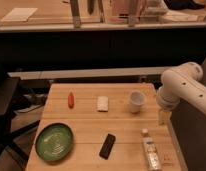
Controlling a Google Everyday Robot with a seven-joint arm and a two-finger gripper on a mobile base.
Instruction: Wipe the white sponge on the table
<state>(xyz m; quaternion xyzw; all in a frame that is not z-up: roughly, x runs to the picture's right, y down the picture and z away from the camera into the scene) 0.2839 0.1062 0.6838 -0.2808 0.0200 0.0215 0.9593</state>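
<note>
The white sponge (102, 103) lies flat on the light-brown wooden table (86, 125), in the far middle part. My gripper (163, 116) hangs below the white arm (183, 90) at the table's right edge. It is to the right of the sponge, beyond the white cup, and holds nothing that I can see.
A white cup (136, 101) stands between the sponge and the gripper. A red-orange oblong item (71, 99) lies left of the sponge. A green plate (54, 141) sits at the front left, a black phone (107, 146) at the front middle, and a bottle (150, 151) lies at the front right.
</note>
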